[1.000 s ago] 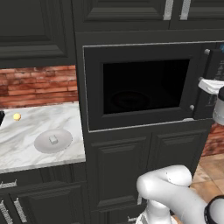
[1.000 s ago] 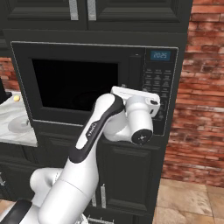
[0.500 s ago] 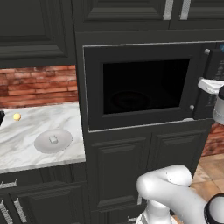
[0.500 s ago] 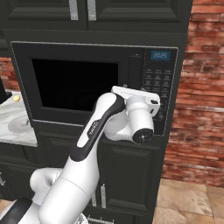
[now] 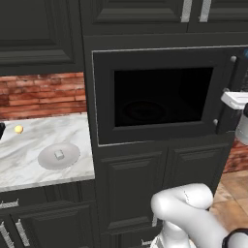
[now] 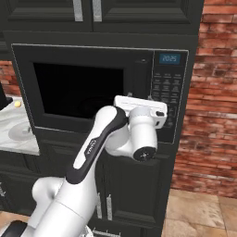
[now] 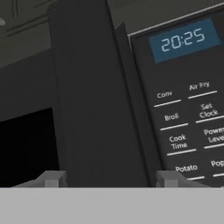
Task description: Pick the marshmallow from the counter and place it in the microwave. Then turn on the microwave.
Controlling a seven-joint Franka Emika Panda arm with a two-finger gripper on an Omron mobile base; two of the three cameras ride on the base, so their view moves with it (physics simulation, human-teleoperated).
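microwave (image 5: 160,94) right of worktop (image 5: 29,167), above cabinet doors | plate (image 5: 59,156) on worktop, cube (image 5: 59,155) on plate | ball (image 5: 18,129) behind plate | keypad (image 6: 169,88) right of microwave door

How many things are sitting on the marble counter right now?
3: a round grey plate near the counter's front, the marshmallow on that plate, and a small yellow ball behind them. More may lie beyond the picture's left edge.

A white robot arm with dark joints rises from the bottom of the frame, bends at an elbow, and reaches up and forward. Its wrist ends in a white hand held level at mid-height. The end effector (image 7: 109,177) points straight ahead, its two small grey fingertips (image 7: 51,178) set wide apart with a dark upright bar between them.
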